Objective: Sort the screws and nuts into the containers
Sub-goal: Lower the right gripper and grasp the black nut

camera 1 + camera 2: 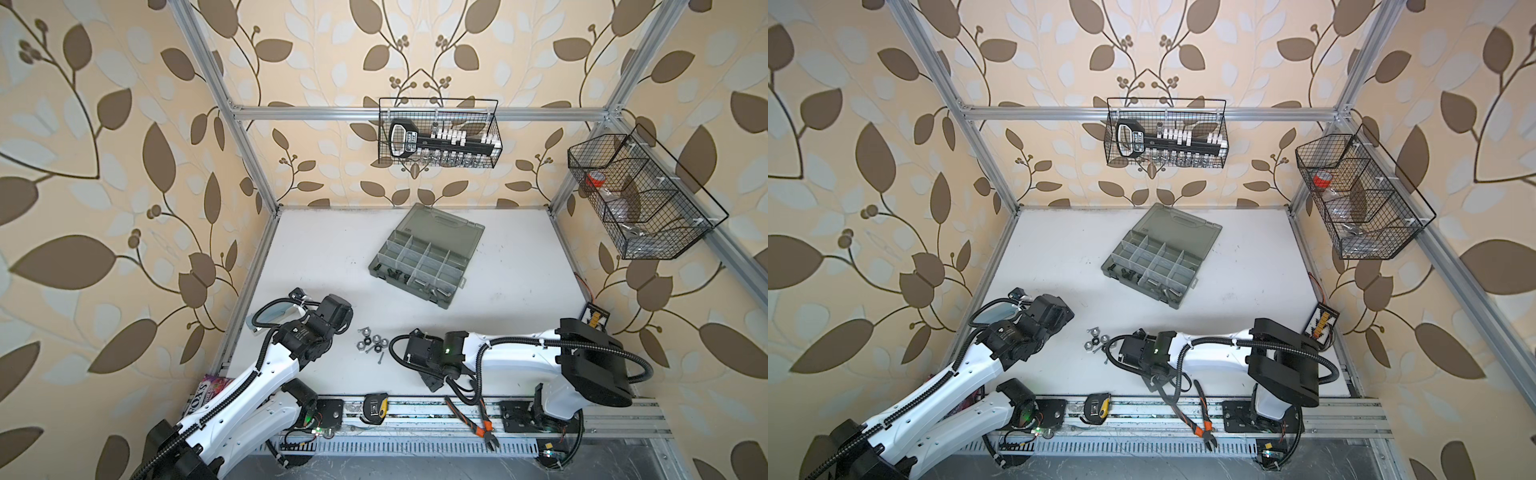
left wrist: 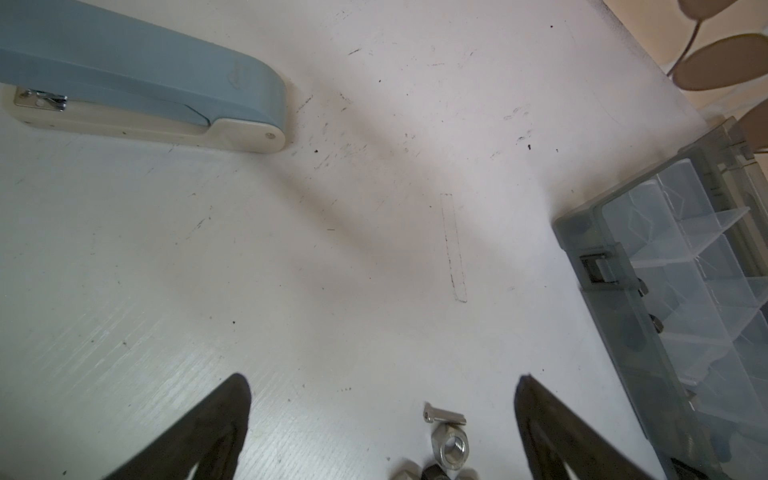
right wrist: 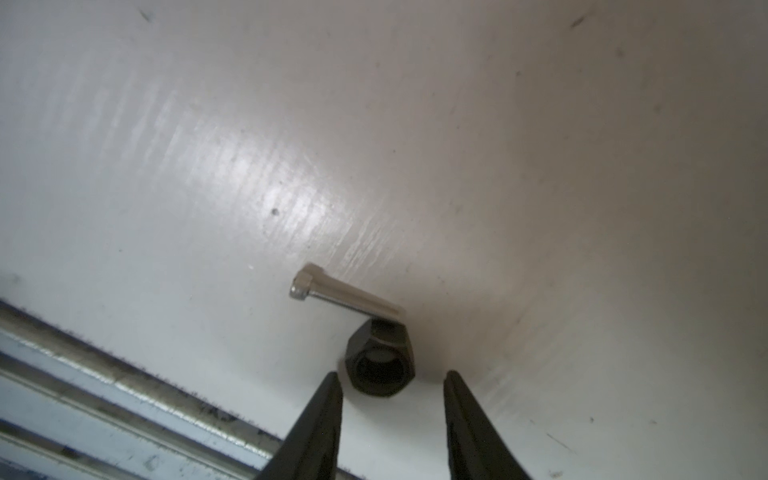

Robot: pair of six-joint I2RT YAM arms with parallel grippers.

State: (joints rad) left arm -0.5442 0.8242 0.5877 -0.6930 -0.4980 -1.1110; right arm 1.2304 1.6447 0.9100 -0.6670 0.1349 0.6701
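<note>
Right fingers [image 3: 316, 428] flank black nut [image 3: 380, 365] (seemingly untouched), screw [image 3: 345, 296] adjacent.

Robot lab — aluminium frame [image 1: 415, 113], wallpapered walls [image 1: 104, 166]

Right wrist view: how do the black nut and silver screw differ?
The black nut is dark, the silver screw shiny. The nut is a squat hexagonal ring; the screw a slim headed shaft. The nut sits between the tips of the right end effector; the screw lies beyond them. Both rest on the white table.
</note>
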